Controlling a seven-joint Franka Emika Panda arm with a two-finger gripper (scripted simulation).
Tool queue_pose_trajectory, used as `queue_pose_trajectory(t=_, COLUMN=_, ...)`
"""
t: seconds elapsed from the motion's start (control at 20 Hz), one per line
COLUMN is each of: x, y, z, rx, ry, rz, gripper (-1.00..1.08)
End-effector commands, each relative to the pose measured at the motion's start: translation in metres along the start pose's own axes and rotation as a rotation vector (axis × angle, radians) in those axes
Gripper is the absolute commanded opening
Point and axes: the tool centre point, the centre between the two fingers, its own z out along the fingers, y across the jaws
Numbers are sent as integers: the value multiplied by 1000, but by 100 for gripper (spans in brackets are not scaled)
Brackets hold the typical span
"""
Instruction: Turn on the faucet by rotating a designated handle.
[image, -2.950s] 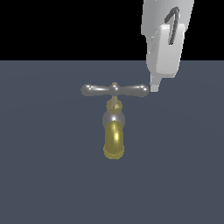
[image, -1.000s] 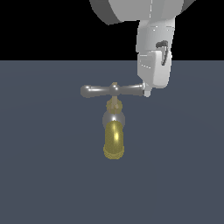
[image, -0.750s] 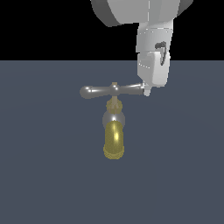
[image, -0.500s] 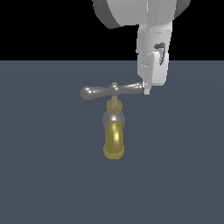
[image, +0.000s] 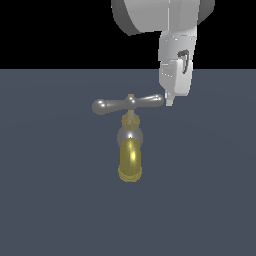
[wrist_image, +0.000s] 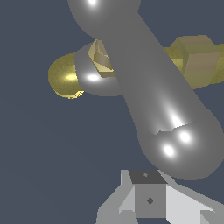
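Silver handle (wrist_image: 148, 87) hides faucet (wrist_image: 65, 76).

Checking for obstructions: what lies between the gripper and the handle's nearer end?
Nothing. In the exterior view the gripper tip meets the handle at its right bulb; the wrist view shows no object between them.

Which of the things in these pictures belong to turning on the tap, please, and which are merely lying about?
Belonging to the job:
faucet
handle
gripper, at the handle's end on the exterior view's right

Lying about:
nothing else shows, only the plain grey surface
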Motion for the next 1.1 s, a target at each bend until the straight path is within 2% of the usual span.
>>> queue_pose_trajectory(t=0.0, x=12, y=9, z=0, rx=-3, ry=1, rz=-12, gripper=-100)
queue_pose_trajectory(t=1.05, x=60, y=71, z=-3, rx=-9, ry=1, rz=-21, gripper=-100)
